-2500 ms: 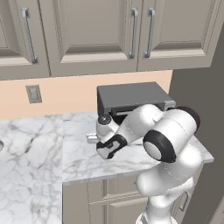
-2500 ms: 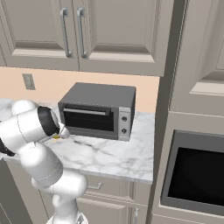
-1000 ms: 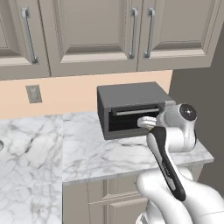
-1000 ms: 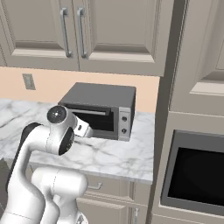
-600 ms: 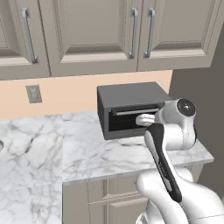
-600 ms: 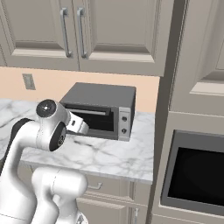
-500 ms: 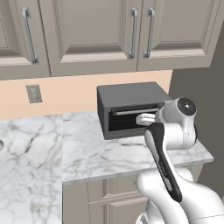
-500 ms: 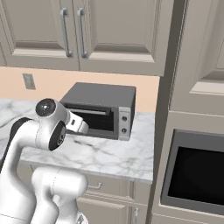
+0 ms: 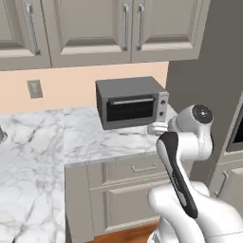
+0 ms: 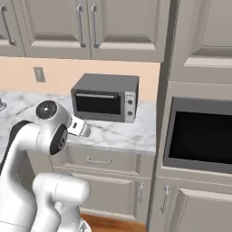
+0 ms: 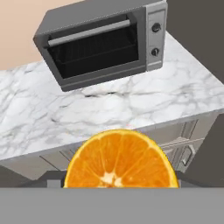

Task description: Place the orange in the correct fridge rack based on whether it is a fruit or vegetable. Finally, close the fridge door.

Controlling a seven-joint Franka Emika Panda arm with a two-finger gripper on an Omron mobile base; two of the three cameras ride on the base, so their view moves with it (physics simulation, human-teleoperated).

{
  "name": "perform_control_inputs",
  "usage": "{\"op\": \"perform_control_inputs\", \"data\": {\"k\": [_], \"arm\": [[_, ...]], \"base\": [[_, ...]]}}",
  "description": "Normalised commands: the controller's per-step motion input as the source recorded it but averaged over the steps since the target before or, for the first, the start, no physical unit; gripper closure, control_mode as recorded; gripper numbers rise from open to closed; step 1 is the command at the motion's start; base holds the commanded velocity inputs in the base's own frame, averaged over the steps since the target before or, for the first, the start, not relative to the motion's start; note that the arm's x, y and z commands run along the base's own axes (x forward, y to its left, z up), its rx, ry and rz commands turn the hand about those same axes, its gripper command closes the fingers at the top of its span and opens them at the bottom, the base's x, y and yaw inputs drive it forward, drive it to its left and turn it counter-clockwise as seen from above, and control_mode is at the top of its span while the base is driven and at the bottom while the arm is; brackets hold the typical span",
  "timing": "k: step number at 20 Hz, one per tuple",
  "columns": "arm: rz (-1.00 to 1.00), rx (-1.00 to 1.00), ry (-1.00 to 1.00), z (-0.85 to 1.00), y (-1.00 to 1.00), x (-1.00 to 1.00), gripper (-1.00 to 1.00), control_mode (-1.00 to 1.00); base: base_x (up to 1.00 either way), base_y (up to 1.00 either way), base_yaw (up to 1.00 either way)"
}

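The orange (image 11: 121,159) sat right at the gripper, cut face filling the near edge of the hand view, clasped between jaws standing fairly wide, above the marble counter (image 11: 109,109) before the toaster oven (image 11: 103,41).

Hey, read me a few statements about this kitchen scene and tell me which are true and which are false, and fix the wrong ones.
1. The bright orange cut-faced orange sits at the gripper in the hand view. True.
2. The dark grey toaster oven stands on the white marble counter. True.
3. The toaster oven's door hangs open. False: it is shut, with its handle bar across the top.
4. The orange lies on the marble counter. False: it is up off the counter, at the hand.
5. A black built-in oven window sits right of the counter in the right base view. True.
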Motion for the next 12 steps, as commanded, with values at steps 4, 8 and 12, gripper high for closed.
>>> {"op": "perform_control_inputs", "data": {"k": [4, 8, 12], "arm": [[0.0, 0.0, 0.0, 0.0, 0.0, 0.0, 1.0, 1.0], [0.0, 0.0, 0.0, 0.0, 0.0, 0.0, 1.0, 1.0], [0.0, 0.0, 0.0, 0.0, 0.0, 0.0, 1.0, 1.0]], "base": [[-0.68, -0.22, -0.35], [-0.27, -0.44, -0.41], [-0.11, -0.64, -0.49]]}}
